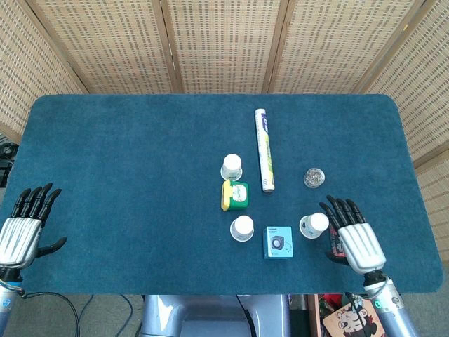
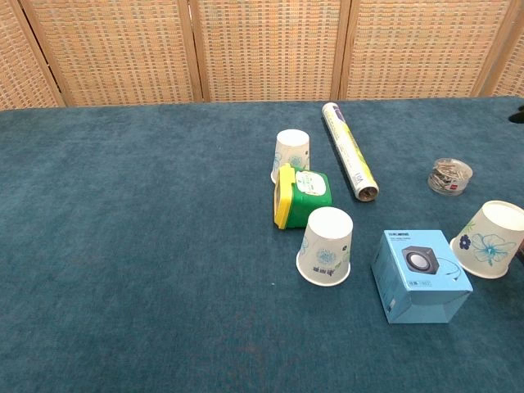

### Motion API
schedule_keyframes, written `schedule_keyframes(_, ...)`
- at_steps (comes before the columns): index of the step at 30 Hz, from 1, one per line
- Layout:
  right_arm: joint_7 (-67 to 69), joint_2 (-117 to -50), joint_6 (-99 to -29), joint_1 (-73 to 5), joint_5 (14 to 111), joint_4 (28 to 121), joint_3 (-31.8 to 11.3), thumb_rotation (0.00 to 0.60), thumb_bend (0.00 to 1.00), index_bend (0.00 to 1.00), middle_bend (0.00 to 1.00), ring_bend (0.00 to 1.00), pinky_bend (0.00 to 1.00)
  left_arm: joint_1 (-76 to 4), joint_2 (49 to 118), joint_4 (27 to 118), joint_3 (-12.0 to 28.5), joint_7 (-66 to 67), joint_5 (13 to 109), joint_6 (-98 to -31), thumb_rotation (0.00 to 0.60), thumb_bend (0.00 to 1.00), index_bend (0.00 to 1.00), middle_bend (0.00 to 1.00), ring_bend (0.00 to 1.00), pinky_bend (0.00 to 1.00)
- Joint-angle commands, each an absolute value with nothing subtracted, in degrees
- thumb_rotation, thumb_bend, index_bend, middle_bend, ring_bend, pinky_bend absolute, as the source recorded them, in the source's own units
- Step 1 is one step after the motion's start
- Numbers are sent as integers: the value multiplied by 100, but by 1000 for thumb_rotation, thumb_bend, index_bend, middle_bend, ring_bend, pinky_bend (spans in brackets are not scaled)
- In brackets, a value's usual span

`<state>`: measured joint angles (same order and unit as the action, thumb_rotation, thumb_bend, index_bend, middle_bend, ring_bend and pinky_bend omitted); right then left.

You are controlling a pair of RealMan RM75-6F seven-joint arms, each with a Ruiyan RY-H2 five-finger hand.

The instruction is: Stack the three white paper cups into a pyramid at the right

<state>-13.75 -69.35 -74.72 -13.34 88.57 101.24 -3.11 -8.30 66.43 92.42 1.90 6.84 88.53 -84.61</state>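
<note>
Three white paper cups with blue flower prints stand upside down on the blue table. One cup (image 1: 231, 167) (image 2: 291, 155) is behind a green box, one (image 1: 242, 228) (image 2: 326, 246) sits near the front middle, and one (image 1: 314, 225) (image 2: 491, 239) is at the right. My right hand (image 1: 351, 239) hovers open just right of that right cup, fingers spread, not touching it. At the table's front left corner my left hand (image 1: 24, 225) is open and holds nothing. Only a fingertip of my right hand shows in the chest view, at the right edge.
A green box with a yellow lid (image 1: 235, 194) (image 2: 300, 195) lies between two cups. A light blue speaker box (image 1: 278, 242) (image 2: 420, 275), a long foil roll (image 1: 264, 149) (image 2: 349, 151), a clear jar of clips (image 1: 314, 177) (image 2: 450, 176) and a red item (image 1: 335, 239) under my right hand are nearby.
</note>
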Motion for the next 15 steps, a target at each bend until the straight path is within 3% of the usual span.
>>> schedule_keyframes(1,-1678,-6992,-6904,-1793,8524,10478,-595,600,144,90,0,0,0,-824,6639,9240,193,667,8859,-8478,600,187,0,0,0,0)
schedule_keyframes(15,-2949,-7609,-5949,-2831,7121,11028,-1173,600,144,249,0,0,0,-848,6618,9200,205,544,8840,-8429,600,187,0,0,0,0)
